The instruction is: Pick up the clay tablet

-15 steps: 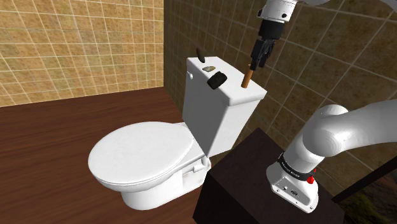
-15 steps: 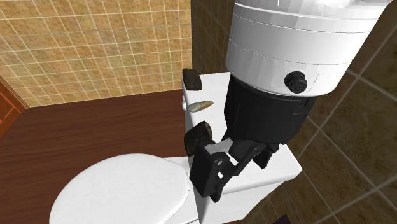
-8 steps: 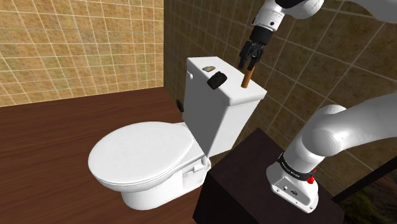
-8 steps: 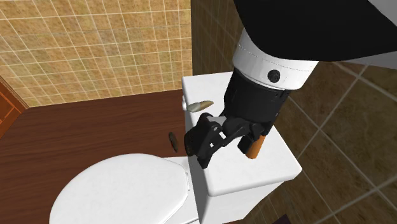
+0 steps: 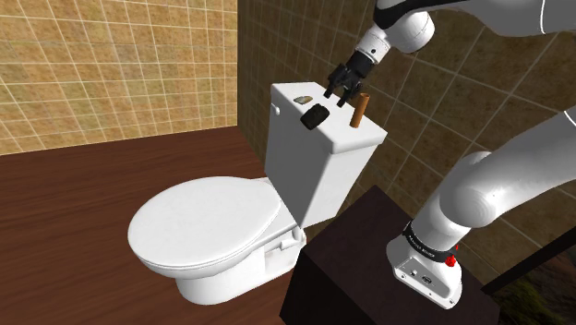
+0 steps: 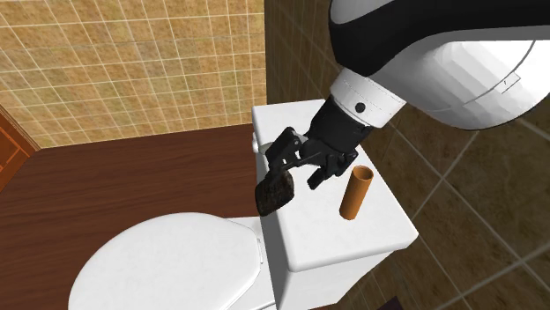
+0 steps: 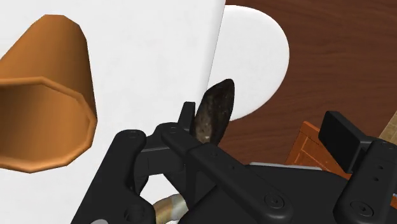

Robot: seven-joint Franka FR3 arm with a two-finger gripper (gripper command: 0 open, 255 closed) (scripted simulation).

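Dark brown flat tablet point(image 6: 274, 194) sits at the edge of the white toilet tank lid point(image 6: 339, 242); black claw point(image 6: 300, 170), wide apart, should centre over it, then close gently

White toilet point(image 5: 203, 226) amid browns
White tank point(image 5: 309, 171); orange-brown tube point(image 5: 360, 109); brownish-black clay tablet point(image 5: 315, 117); black end effector point(image 5: 337, 96); tan tiled wall point(image 5: 111, 65); dark brown tiled wall point(image 5: 434, 120); reddish-brown wood-grain floor point(image 5: 83, 194).

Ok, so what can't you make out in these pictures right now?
Dark tablet: in the wrist view its lower end sits behind one finger of the claw, so contact is unclear.
Small beige thing on the tank lid: too small to identify in the shoulder view.
Orange tube: cut off by the wrist view's edge.
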